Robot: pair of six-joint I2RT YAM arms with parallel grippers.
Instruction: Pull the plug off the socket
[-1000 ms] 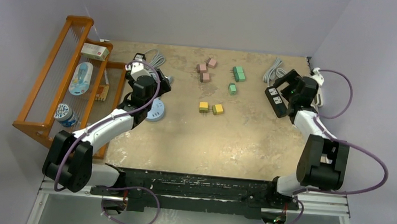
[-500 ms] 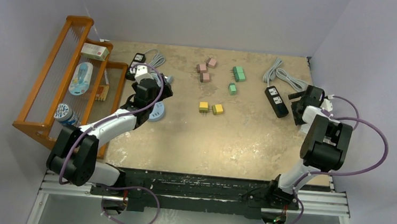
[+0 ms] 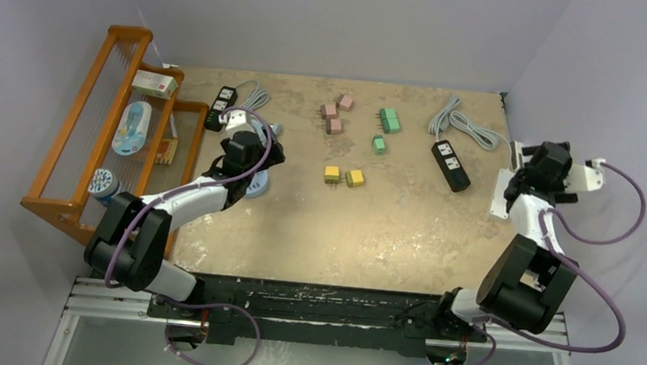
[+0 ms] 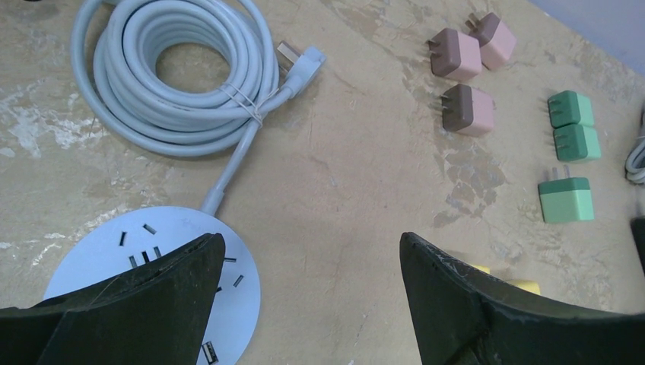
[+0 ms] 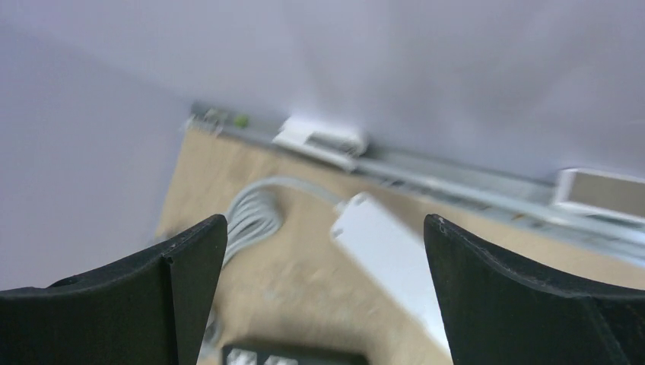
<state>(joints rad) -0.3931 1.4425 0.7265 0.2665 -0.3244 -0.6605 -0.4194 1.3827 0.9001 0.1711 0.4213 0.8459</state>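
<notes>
A round pale-blue socket [image 3: 255,182] lies at the left with a coiled grey cable [image 4: 175,76]; it also shows in the left wrist view [image 4: 152,281], with nothing plugged into it. My left gripper [image 3: 263,156] hovers over its right edge, open and empty [image 4: 312,237]. A black power strip [image 3: 450,165] lies at the right, and a white power strip [image 3: 504,193] at the right edge. My right gripper [image 3: 531,164] is above the white strip [image 5: 388,251], open and empty [image 5: 325,219]; that view is blurred. I see no plug seated in any socket.
Loose plugs lie mid-table: pink [image 3: 334,114], green [image 3: 387,122] and yellow [image 3: 344,176]. A second black strip [image 3: 219,107] lies at the back left. A wooden rack [image 3: 98,121] holding small items stands along the left edge. A grey cable [image 3: 460,122] lies at the back right.
My right gripper has swung from the black strip rightward to the white strip at the table edge. My left gripper has drawn slightly nearer, uncovering the back-left black strip.
</notes>
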